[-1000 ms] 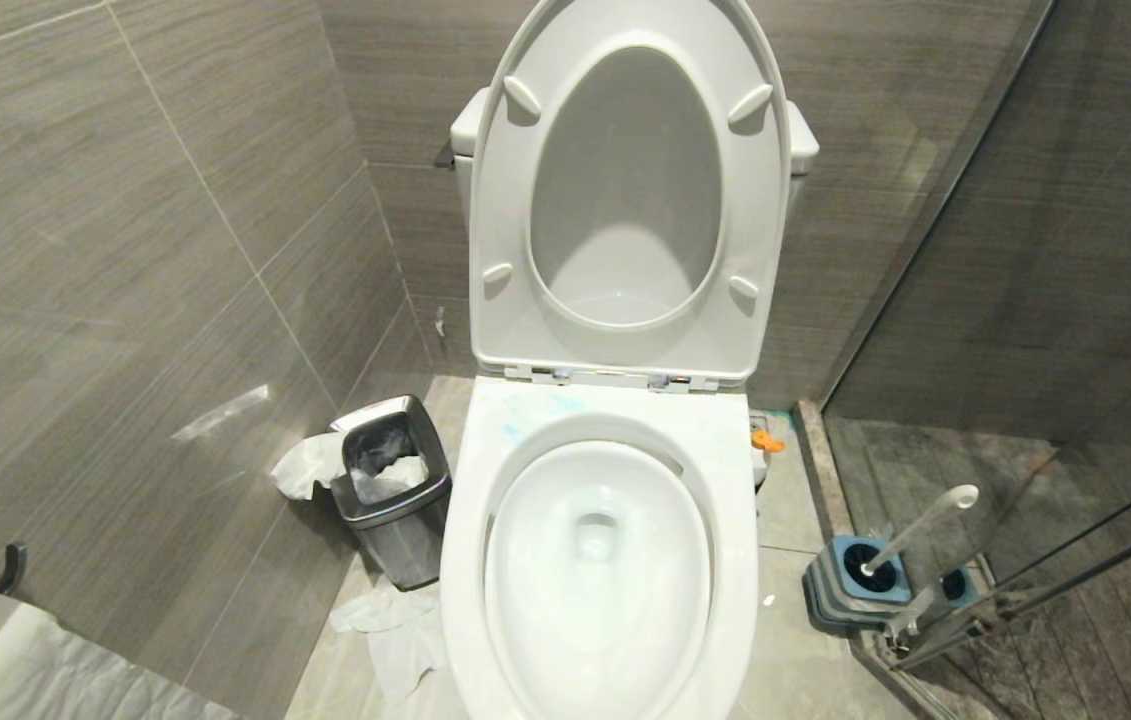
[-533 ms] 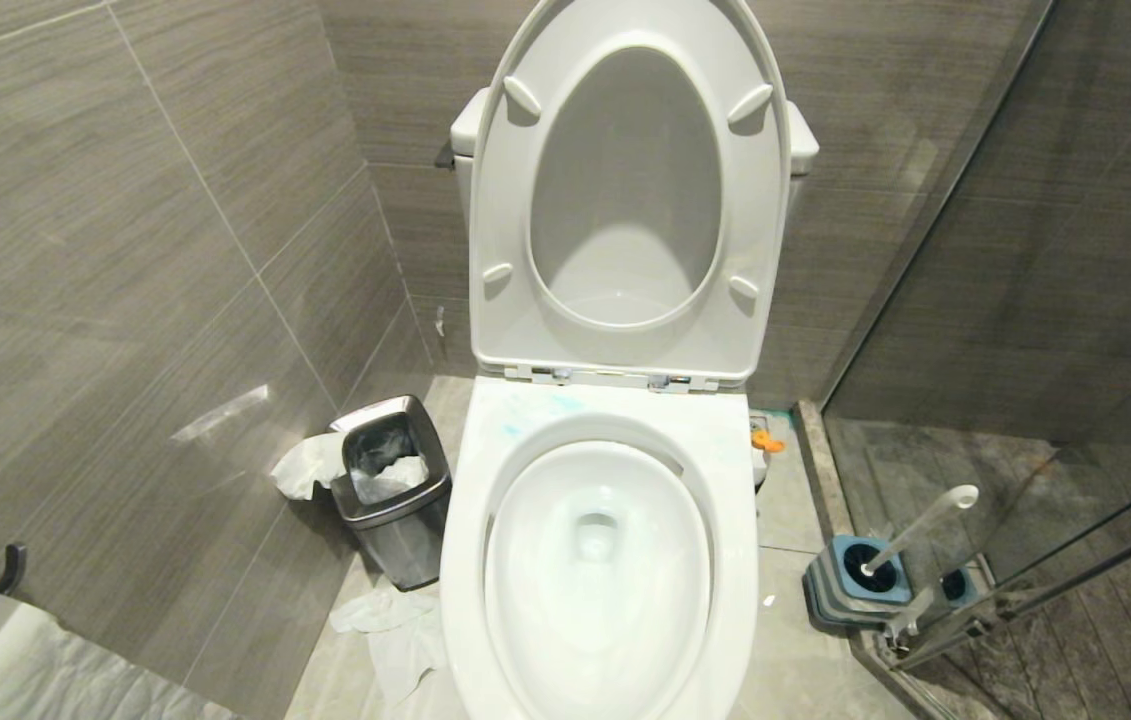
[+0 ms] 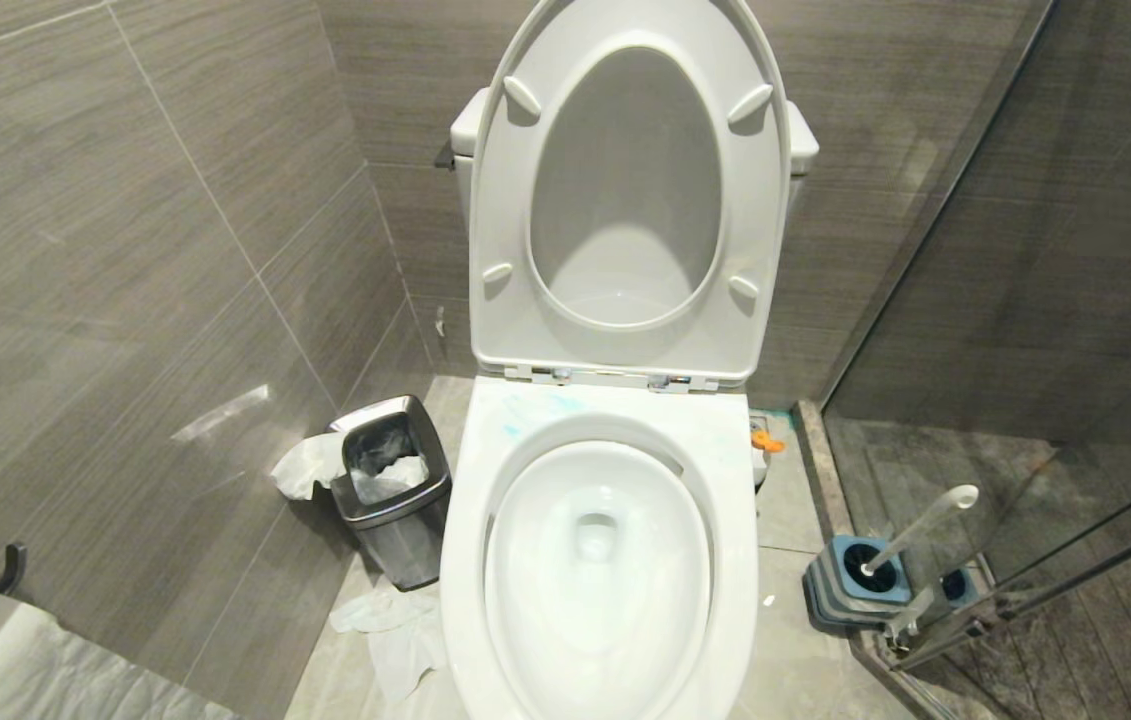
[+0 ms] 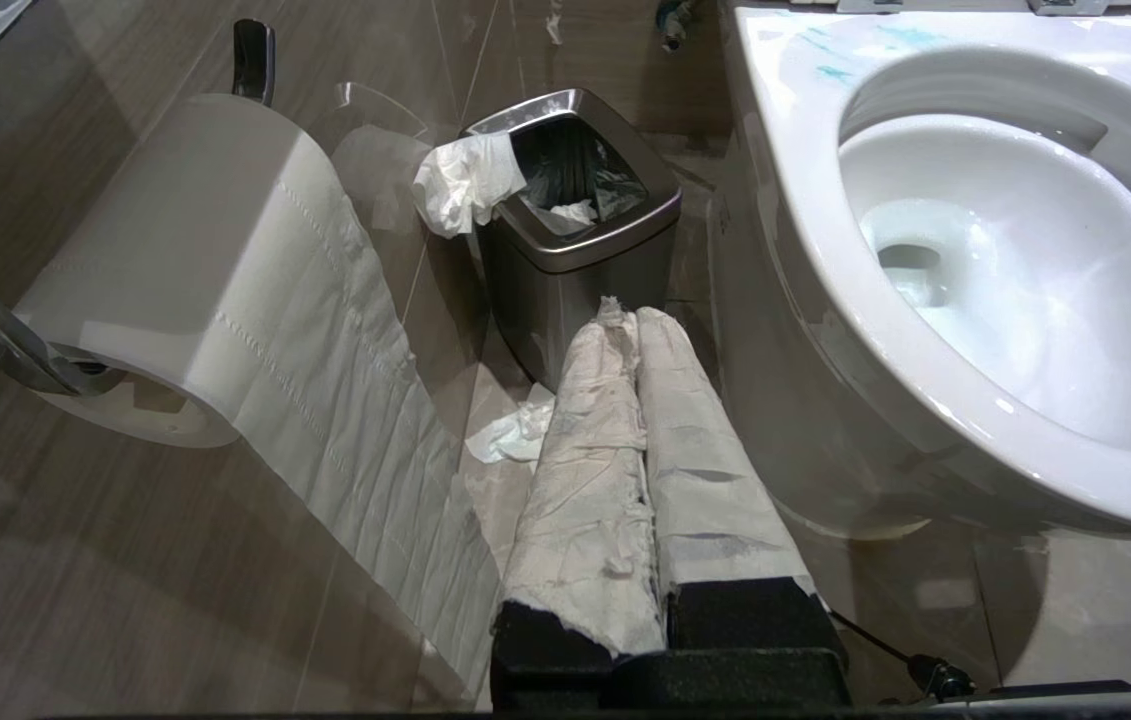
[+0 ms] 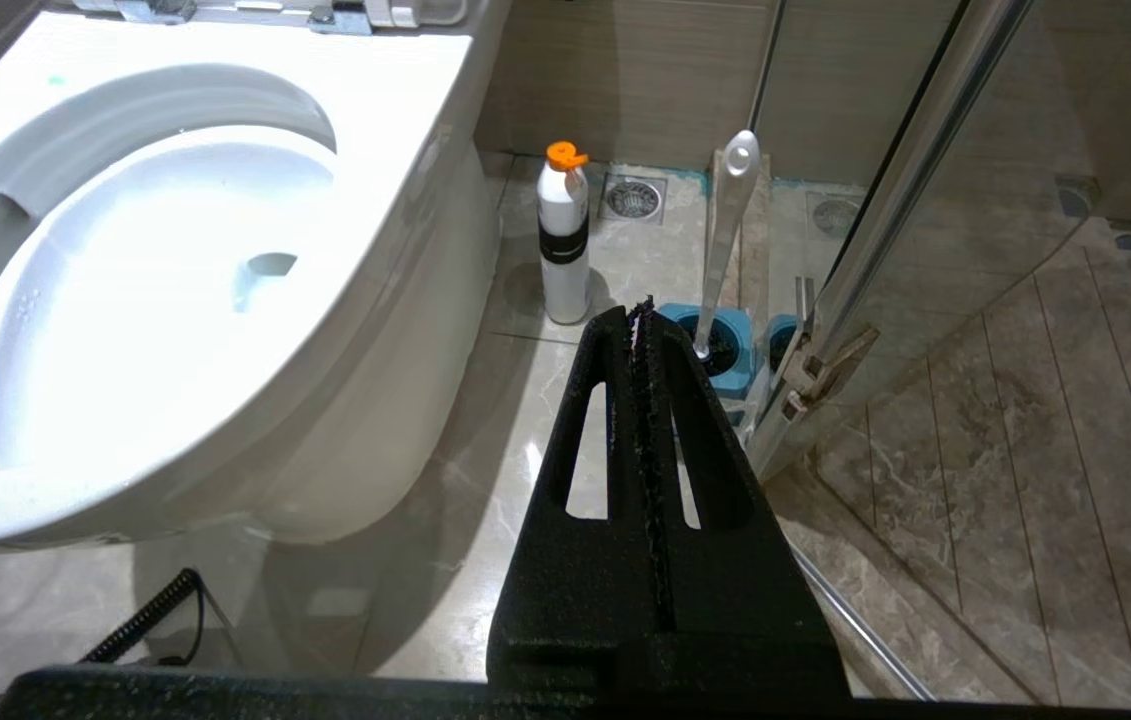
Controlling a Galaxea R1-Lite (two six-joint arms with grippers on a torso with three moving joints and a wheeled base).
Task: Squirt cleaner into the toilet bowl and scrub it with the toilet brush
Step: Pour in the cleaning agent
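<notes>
A: Had anything shifted since a second earlier?

B: Nothing. The head view matched the earlier ones, with neither arm in it and everything in the same place.

A: Where did the task's things lie?

B: The toilet bowl (image 3: 597,580) stood dead ahead, seat and lid up, with pale turquoise smears of cleaner (image 3: 537,410) on the back of its rim. The bottle (image 5: 564,235) — white, with an orange cap — stood upright on the floor just beside the bowl's right flank. Farther right, the toilet brush (image 3: 920,530) sat in its blue-and-grey holder (image 3: 850,580) by the glass door (image 3: 1025,300), its handle leaning up and away from the bowl, head buried in the holder.

A: So which arm was nearer?

B: The right, I'd judge. In its wrist view the right tool (image 5: 643,315) pointed almost straight at the holder, the bottle a little towards the bowl from it. The left tool (image 4: 633,325) faced the steel bin (image 4: 575,215) and the toilet paper roll (image 4: 195,270) on the bowl's other side, well apart from both bottle and brush.

A: And the tools themselves?

B: Both pressed together and holding nothing — the left one's fingers (image 4: 590,470) wrapped in white paper, the right bare and black. Neither touched anything.
</notes>
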